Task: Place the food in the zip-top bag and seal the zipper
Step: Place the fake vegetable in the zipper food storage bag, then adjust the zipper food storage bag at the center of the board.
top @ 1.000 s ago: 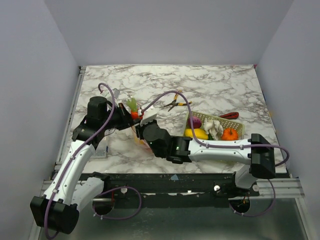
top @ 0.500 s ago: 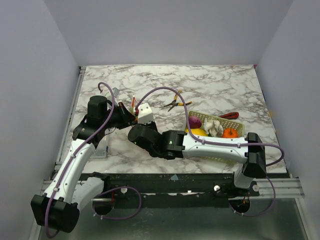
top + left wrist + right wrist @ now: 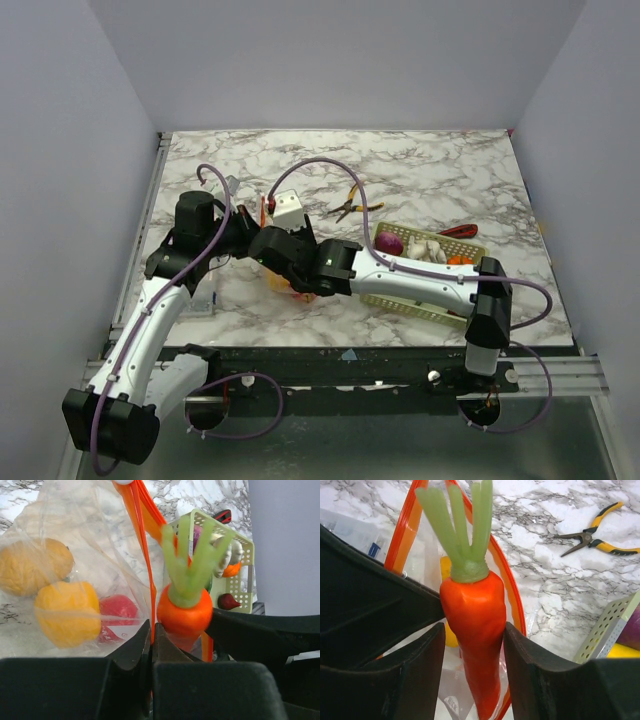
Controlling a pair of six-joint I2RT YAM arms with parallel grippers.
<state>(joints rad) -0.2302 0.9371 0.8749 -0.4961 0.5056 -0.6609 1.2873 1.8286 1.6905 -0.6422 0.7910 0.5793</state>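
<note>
Left gripper (image 3: 151, 645): jaws nearly closed, pinching red-orange plastic zipper strip (image 3: 141, 540) of clear crinkly zip-top bag (image 3: 85, 535). Right gripper (image 3: 472, 680): fingers opening around orange toy carrot with green top (image 3: 470, 610), upright at bag mouth. Inside bag: yellow pieces (image 3: 67, 612), red piece (image 3: 117, 611). Beyond bag: pale green mesh basket (image 3: 240, 580), yellow-handled pliers (image 3: 592, 540).

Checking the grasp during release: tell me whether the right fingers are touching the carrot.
Touching. The right wrist view shows the carrot between the right fingers, its side against the right-hand finger with a gap at the left-hand one.
</note>
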